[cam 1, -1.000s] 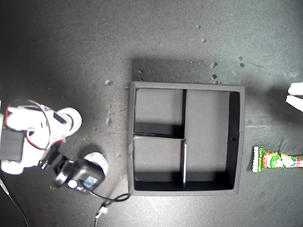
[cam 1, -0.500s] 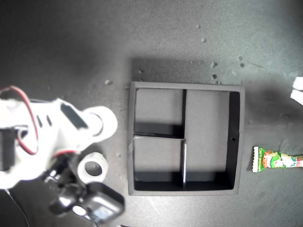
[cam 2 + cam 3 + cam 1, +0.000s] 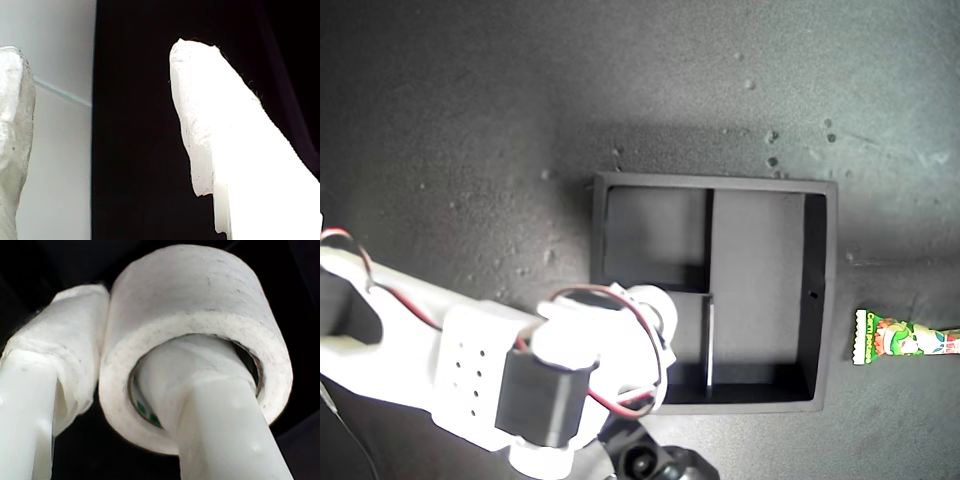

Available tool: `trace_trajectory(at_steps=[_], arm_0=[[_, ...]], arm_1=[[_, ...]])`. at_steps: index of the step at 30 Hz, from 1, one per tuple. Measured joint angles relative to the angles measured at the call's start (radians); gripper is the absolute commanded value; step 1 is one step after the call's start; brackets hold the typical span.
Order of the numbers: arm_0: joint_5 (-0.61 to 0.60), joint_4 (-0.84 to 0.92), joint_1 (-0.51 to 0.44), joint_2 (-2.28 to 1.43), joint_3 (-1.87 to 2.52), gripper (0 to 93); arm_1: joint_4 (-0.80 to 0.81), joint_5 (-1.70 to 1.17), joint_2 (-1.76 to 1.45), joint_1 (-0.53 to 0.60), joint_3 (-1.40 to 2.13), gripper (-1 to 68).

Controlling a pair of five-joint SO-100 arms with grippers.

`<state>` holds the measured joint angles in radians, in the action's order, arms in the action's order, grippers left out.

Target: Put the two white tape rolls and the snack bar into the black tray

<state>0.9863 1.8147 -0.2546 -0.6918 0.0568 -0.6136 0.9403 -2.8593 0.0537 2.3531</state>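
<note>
White tape roll (image 3: 195, 335) between my second gripper's (image 3: 107, 365) fingers (image 3: 65, 365), one through its hole.

White tape roll (image 3: 195, 335) with greenish inner rim, pinched through its wall with one finger through its hole, square black tray (image 3: 820, 300) with three compartments seemingly empty, snack bar (image 3: 905, 340) flat beside its exterior-view right wall

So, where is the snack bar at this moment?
The snack bar lies on the dark table surface at the exterior view's right edge, just outside the right wall of the black tray, level with the tray's lower part and not touching it.
</note>
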Motion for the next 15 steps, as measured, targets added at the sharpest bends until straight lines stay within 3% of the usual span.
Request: trace_trajectory(at_steps=[7, 15], arm_0=[[0.023, 0.003, -0.054, 0.115, -0.143, 0.0], [0.046, 0.003, -0.078, 0.227, -0.213, 0.0]], arm_1=[[-0.092, 0.184, 0.400, 0.138, -0.285, 23.1], [-0.115, 0.715, 0.497, 0.360, -0.160, 24.6]])
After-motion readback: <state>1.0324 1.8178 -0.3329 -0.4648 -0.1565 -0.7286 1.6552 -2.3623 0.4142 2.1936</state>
